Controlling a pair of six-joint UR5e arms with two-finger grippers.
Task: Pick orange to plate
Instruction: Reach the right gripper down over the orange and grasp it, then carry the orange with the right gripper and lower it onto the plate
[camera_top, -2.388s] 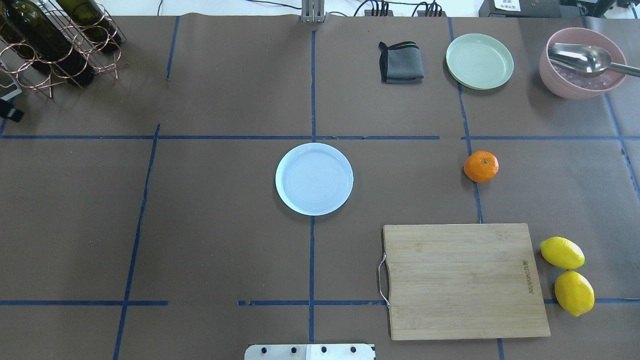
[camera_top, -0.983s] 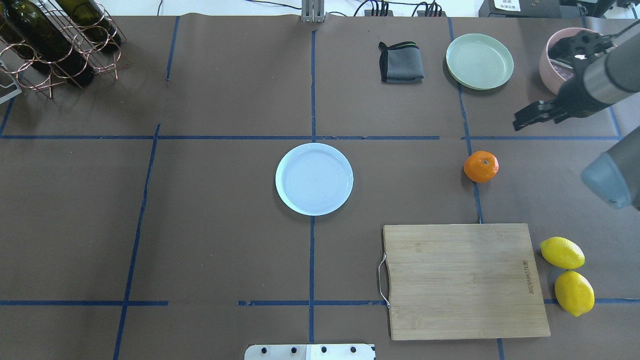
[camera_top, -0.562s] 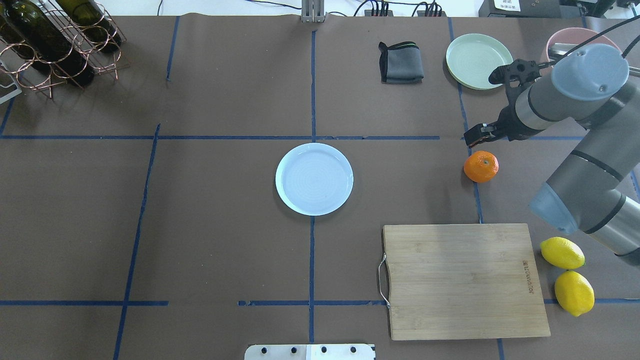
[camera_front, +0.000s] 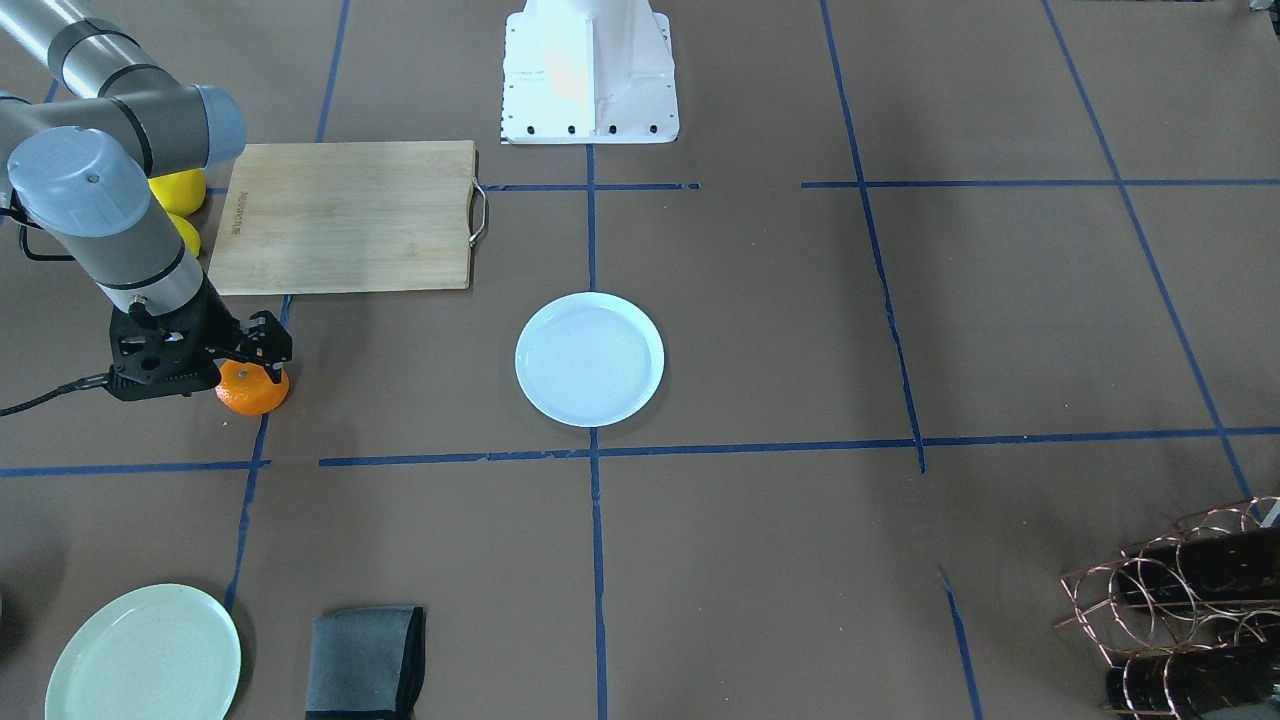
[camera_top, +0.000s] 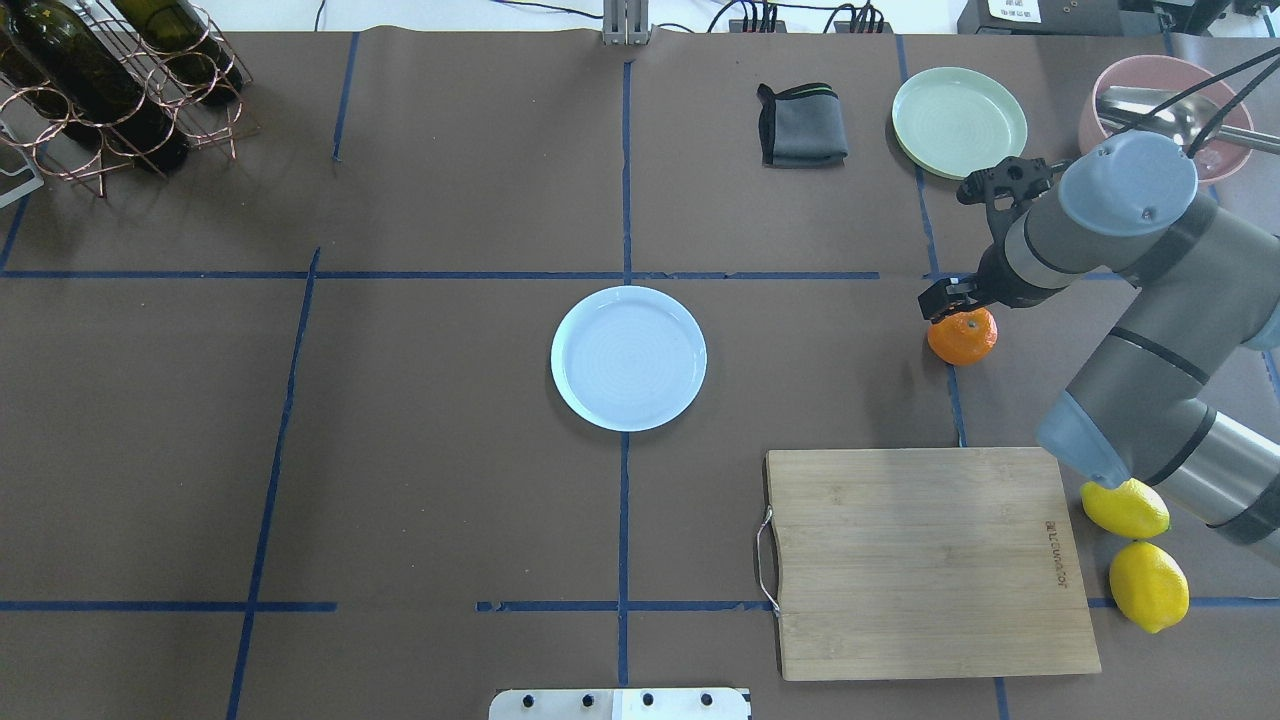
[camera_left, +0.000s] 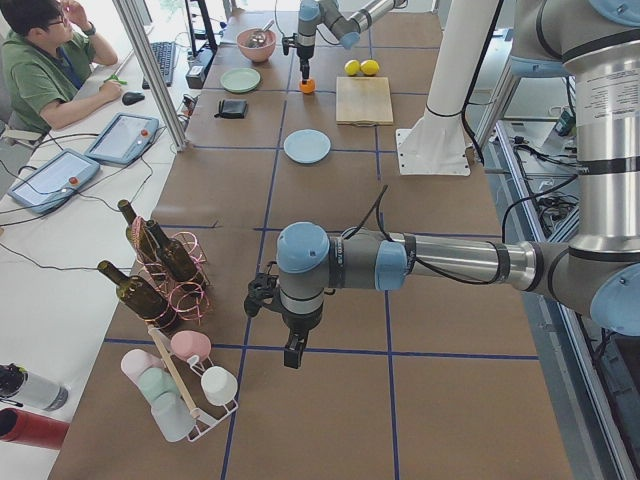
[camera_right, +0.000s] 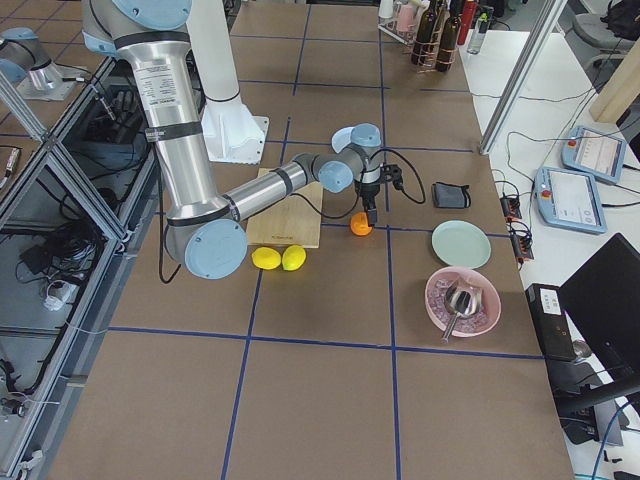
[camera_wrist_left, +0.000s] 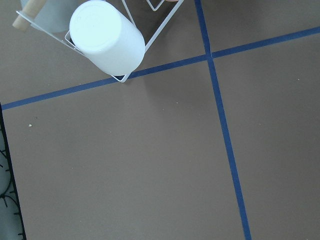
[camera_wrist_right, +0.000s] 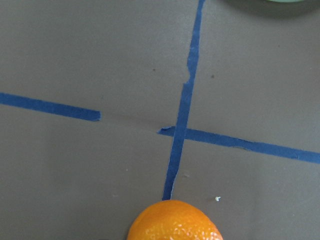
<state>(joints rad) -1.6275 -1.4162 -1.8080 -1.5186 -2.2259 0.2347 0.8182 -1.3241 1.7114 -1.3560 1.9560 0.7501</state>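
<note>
The orange (camera_top: 962, 338) rests on a blue tape line right of centre, also seen in the front view (camera_front: 252, 393) and at the bottom edge of the right wrist view (camera_wrist_right: 175, 222). My right gripper (camera_top: 948, 297) hangs just above it, pointing down over its far-left side, and looks open with nothing held (camera_front: 262, 345). The pale blue-white plate (camera_top: 628, 358) lies empty at the table's centre, well left of the orange. My left gripper (camera_left: 292, 358) hovers over bare table far to the left; I cannot tell whether it is open or shut.
A wooden cutting board (camera_top: 925, 560) lies near the orange, with two lemons (camera_top: 1125, 507) at its right. A green plate (camera_top: 959, 122), a grey cloth (camera_top: 802, 125) and a pink bowl (camera_top: 1150, 65) line the far right. A bottle rack (camera_top: 110, 80) stands far left.
My right arm came in from the right edge, and its gripper swept left and down until it sat over the orange. Orange and plate have not moved.
</note>
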